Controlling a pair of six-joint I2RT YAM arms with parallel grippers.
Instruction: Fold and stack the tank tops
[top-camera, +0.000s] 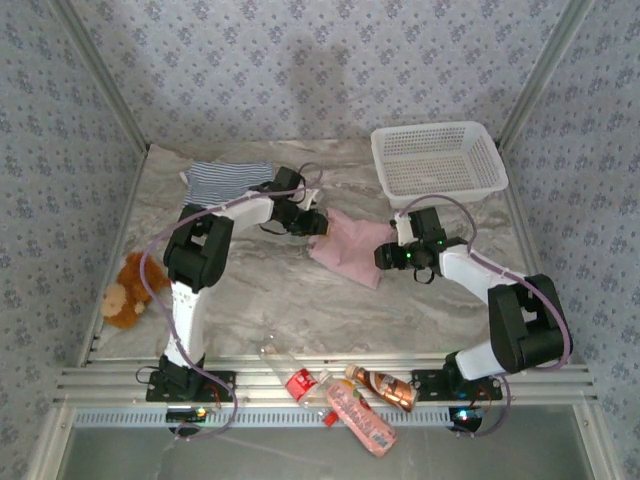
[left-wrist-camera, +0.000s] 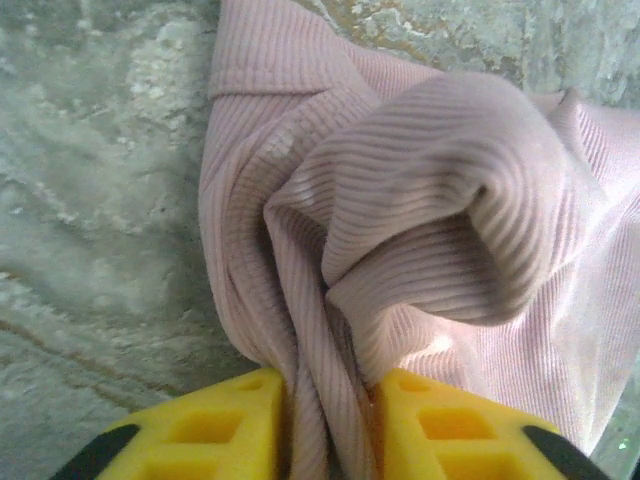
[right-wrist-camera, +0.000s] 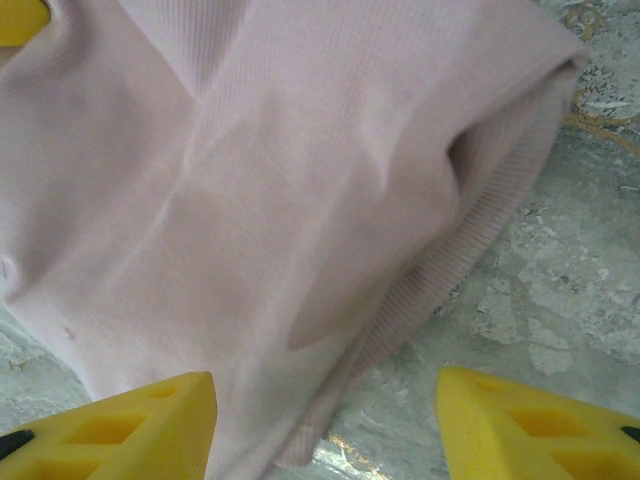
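The pink tank top (top-camera: 352, 247) lies crumpled at the middle of the marble table (top-camera: 300, 300). My left gripper (top-camera: 316, 226) is at the top's left edge. In the left wrist view the left gripper (left-wrist-camera: 330, 395) is shut on a bunched fold of the ribbed pink tank top (left-wrist-camera: 430, 200). My right gripper (top-camera: 386, 256) is at the top's right edge. In the right wrist view the right gripper (right-wrist-camera: 325, 395) is open, its jaws wide apart over the hem of the pink top (right-wrist-camera: 250, 180), gripping nothing. The striped tank top (top-camera: 228, 178) lies at the back left.
A white lattice basket (top-camera: 440, 160) stands at the back right. A brown plush toy (top-camera: 124, 291) sits at the left edge. Two bottles (top-camera: 300, 384) (top-camera: 387, 388) and a pink packet (top-camera: 362, 421) lie on the front rail between the arm bases.
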